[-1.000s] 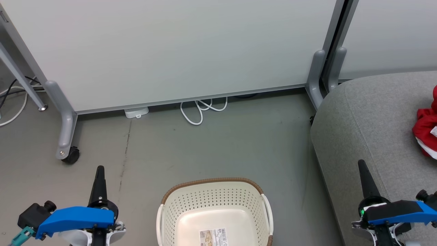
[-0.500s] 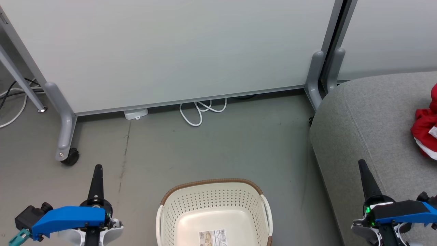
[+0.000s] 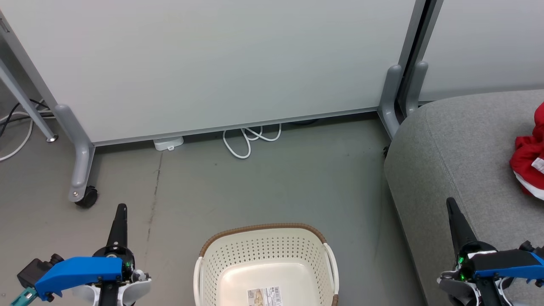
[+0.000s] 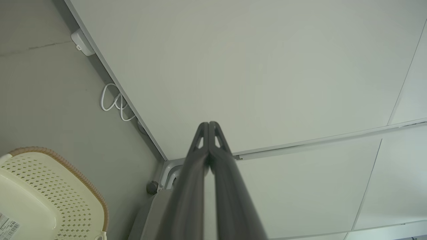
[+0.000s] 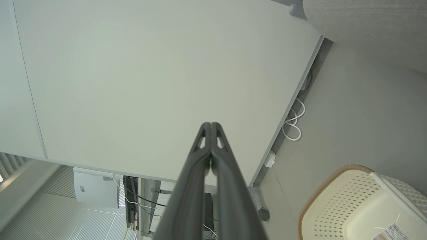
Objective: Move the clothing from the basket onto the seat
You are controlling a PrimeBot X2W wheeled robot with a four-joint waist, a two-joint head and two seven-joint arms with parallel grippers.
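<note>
Flanking the empty-looking basket (image 3: 263,226) at six o'clock, left gripper (image 3: 121,208) and right gripper (image 3: 449,203) are hanging shut and bare while clothing (image 3: 527,159) is lying on the seat (image 3: 459,148) at three, so only parking the arms seems left.

Dark tapered fingers (image 3: 118,229) meet blue covers (image 3: 80,270), white wrists (image 3: 138,289).

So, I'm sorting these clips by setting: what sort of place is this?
Most likely an office or lab corner rather than a home: pale partition panels on a castered foot, a bare grey floor with a loose white cable, and just a grey seat and a laundry basket set out.
</note>
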